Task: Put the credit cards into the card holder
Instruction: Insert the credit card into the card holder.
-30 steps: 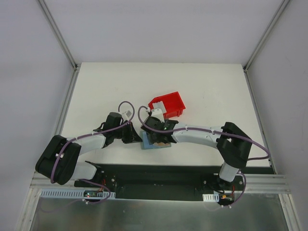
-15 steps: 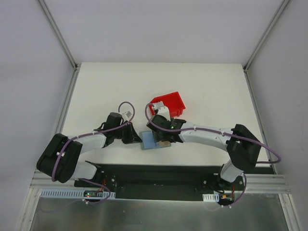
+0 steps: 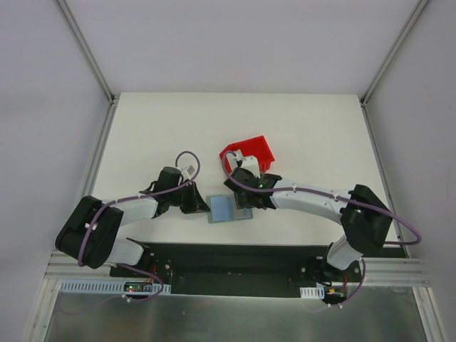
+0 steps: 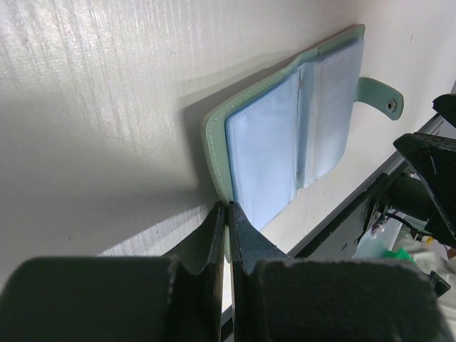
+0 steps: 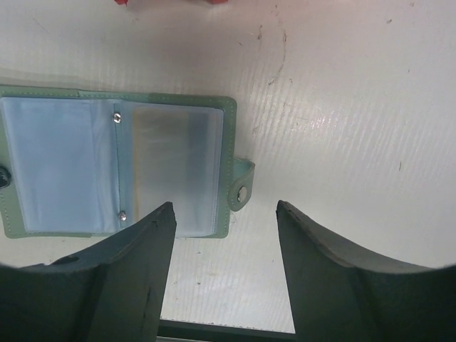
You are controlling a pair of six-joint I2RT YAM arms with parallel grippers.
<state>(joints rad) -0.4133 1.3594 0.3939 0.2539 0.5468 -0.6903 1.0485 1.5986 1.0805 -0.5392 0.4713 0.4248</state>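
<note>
Grey-green card holder (image 4: 265,146) open, pinched by left claw (image 4: 226,209), seen only wrist-side

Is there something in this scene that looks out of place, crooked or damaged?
Nothing looks damaged or spilled. Only the open card holder is not lying flat: the left gripper pinches the edge of one cover, and that side seems lifted off the table, throwing a dark shadow.

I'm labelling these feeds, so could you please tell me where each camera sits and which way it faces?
Top external: above, behind the arms, facing down at the table; both whole arms show.
Left wrist: along the left gripper's shut fingers pinching the card holder's edge.
Right wrist: down between the right gripper's open fingers at the table.
Shared: the open card holder.
</note>
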